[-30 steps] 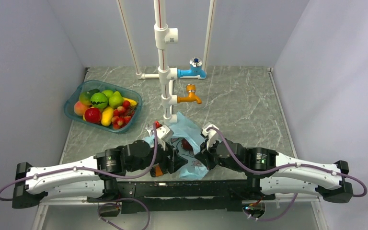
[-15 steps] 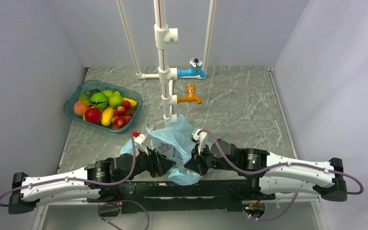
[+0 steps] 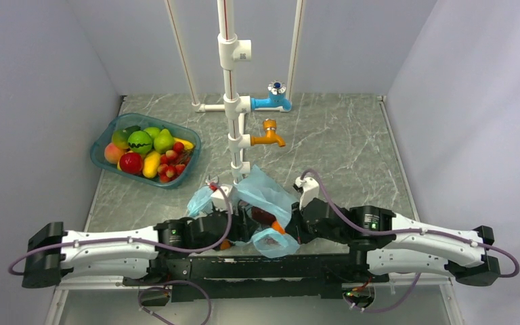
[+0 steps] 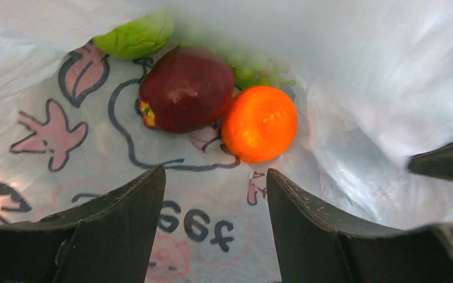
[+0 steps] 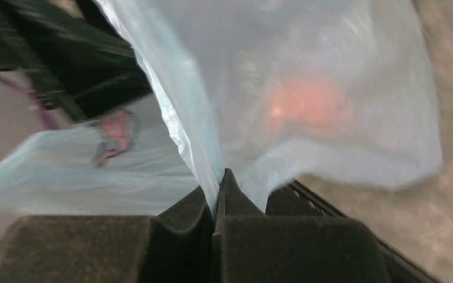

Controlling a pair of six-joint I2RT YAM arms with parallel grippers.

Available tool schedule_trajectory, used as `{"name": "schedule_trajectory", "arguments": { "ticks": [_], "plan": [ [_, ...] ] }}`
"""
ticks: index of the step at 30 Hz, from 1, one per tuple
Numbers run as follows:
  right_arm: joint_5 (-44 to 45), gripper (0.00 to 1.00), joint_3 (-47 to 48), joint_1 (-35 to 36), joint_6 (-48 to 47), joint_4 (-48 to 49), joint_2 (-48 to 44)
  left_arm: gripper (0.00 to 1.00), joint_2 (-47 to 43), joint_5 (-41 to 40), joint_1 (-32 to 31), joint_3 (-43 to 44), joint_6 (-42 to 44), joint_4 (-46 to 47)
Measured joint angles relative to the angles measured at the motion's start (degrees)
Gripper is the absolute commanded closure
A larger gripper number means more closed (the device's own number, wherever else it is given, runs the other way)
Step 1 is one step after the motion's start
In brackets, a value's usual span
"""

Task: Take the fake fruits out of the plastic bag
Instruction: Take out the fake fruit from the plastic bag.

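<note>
Fruits lie inside the bag, on its printed floor just ahead of the left pincer: the plum sits beyond the left finger, the orange touches it and sits nearer the right finger. Left pincer is inside the bag mouth, jaws wide, nothing between them; neither tip touches a fruit yet. I judge the spread is there to take one fruit, and the orange looks the easier reach. Right pincer is clamped flat on a fold of bag film, with the film rising straight out of the closed jaws. I read this as an anchor that lifts the mouth and stops the bag sliding while the left one reaches in. Hard to make out: a green leaf-like piece past the plum, and blurred green bits behind the orange that could be grapes; I cannot tell. Total fruit count is unknown, since folds cover the far end. A dark shape off the right finger is cut by the frame edge; unidentified. From the right wrist the fruit is only an orange glow through the film. Overhead, the left fingertips show in the bag's open mouth.
</note>
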Motion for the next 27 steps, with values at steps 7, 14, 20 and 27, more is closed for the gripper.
{"name": "schedule_trajectory", "arguments": {
  "ticks": [7,14,20,27],
  "plan": [
    [5.09,1.00,-3.13,0.07,15.04,-16.11,3.82,0.30,12.90,-1.03,0.04,9.75,0.50,1.01],
    [2.16,0.59,-15.72,0.07,21.88,-13.64,3.65,0.28,16.85,-0.96,0.11,12.04,0.20,0.72],
    [0.24,0.01,-16.26,0.07,18.27,-12.44,-1.57,0.29,14.80,-0.90,0.20,7.17,-1.77,1.46],
    [-6.05,0.02,-16.35,3.26,12.09,-6.19,-4.09,0.32,12.37,0.70,0.22,2.93,-0.85,6.21]
  ]
}}
